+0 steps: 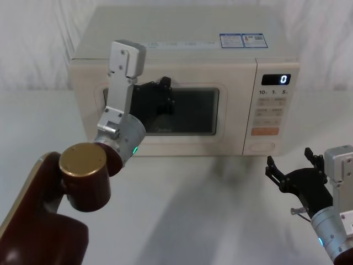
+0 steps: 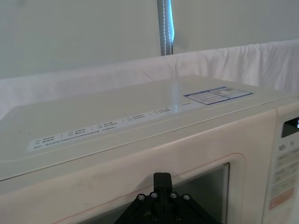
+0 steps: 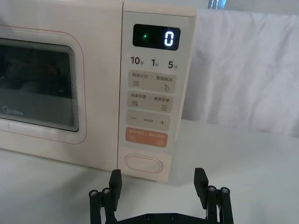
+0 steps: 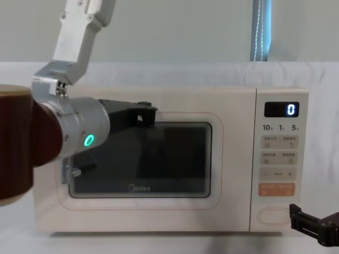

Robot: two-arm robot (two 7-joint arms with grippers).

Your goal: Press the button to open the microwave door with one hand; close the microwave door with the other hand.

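Head view: right gripper (image 1: 293,168) sits low at the right, in front of the microwave and short of it, fingers spread apart, holding nothing. Left gripper (image 1: 164,94) is raised against the upper part of the microwave door (image 1: 165,110), over the dark window; whether its fingers are apart or together cannot be told. The door lies flush with the body. The button (image 1: 261,147) sits at the bottom of the control panel (image 1: 270,113), under the orange key (image 1: 265,131). Display (image 1: 276,79) reads 0.

Left wrist view: the left gripper's black tip (image 2: 162,186) sits at the door's upper edge, the microwave top (image 2: 140,112) with its label strip beyond.

Right wrist view: right gripper (image 3: 159,183), fingers well apart, squarely facing the button (image 3: 144,163) but clear of it. Door window (image 3: 37,84) with the Midea logo beside the panel.

Chest view: left gripper (image 4: 143,117) against the door (image 4: 143,211) near the window's top edge. Right gripper (image 4: 304,221) enters at the lower right, near the button (image 4: 273,216), not touching.
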